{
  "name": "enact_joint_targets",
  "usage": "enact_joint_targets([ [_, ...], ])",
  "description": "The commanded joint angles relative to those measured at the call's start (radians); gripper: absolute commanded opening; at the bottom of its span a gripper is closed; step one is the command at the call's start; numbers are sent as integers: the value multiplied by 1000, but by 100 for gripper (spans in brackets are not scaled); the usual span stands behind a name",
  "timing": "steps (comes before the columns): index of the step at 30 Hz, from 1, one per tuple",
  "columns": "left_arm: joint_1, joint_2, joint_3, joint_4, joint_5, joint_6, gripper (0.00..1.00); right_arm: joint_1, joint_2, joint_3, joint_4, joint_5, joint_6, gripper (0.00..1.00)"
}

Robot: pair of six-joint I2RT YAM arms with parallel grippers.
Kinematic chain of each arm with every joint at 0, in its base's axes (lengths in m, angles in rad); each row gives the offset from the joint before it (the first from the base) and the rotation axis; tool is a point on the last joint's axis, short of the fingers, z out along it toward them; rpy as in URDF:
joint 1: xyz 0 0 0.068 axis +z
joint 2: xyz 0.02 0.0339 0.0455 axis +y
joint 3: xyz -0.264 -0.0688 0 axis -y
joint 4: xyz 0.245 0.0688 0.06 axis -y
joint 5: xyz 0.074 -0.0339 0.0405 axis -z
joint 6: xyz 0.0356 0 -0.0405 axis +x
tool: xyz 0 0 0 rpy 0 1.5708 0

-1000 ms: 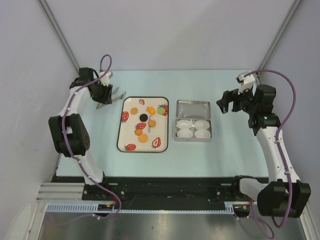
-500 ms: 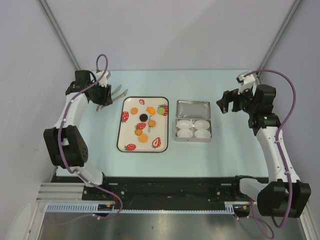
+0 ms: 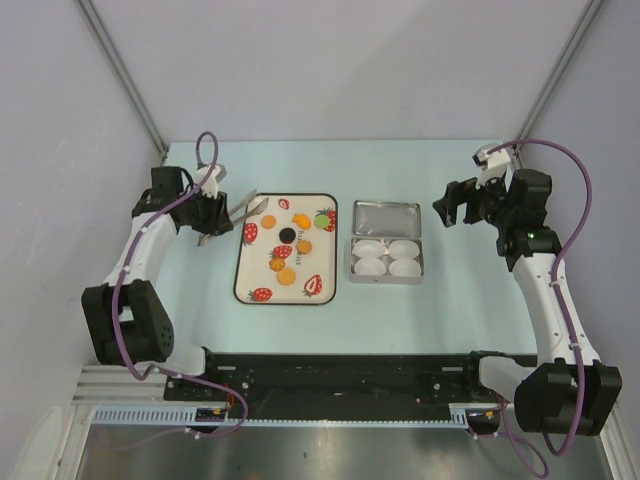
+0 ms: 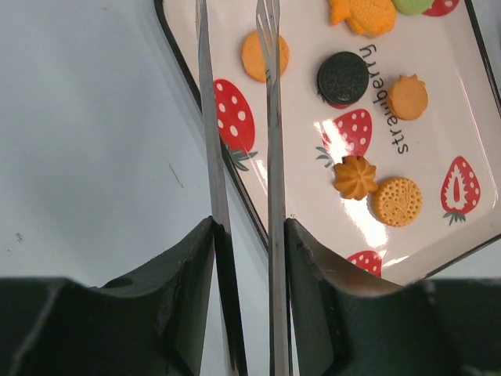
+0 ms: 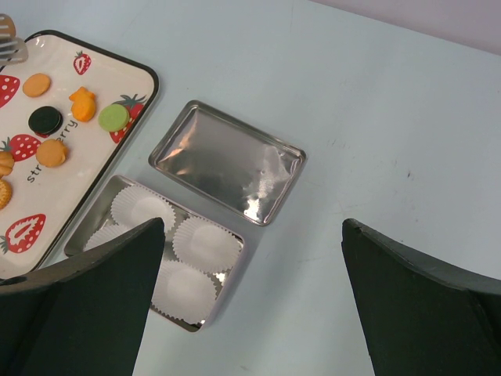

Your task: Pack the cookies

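Observation:
The cookies lie on a strawberry-print tray: a black one, and orange ones. My left gripper is shut on metal tongs. The tongs' tips reach over the tray's far left corner, close by the nearest orange cookie and slightly apart, with nothing between them. My right gripper hangs open and empty to the right of the tin.
A silver tin with several white paper cups sits right of the tray, its lid lying behind it. A flower-shaped biscuit, a fish-shaped one and a green disc share the tray.
My left arm has swung the tongs rightwards from the bare table onto the tray's far left corner, and the blades have narrowed a little. The right arm has stayed still.

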Motion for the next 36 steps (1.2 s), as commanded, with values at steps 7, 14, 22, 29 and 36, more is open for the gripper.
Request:
enact_joint_targets([
  [7,-1,-92,-113,64,114,33,45,-5,-28,0,17,-3,-6,100],
  [14,-1,-111,-137,50,126,25,45,-5,-22,0,17,-5,-6,100],
  [22,-1,-91,-137,58,117,15,45,-8,-22,1,17,-8,-3,100],
  [29,0,-58,-136,73,100,4,46,-10,-25,0,17,-12,-2,100],
  [36,5,-19,-134,100,91,-10,46,-11,-28,1,15,-18,-5,100],
])
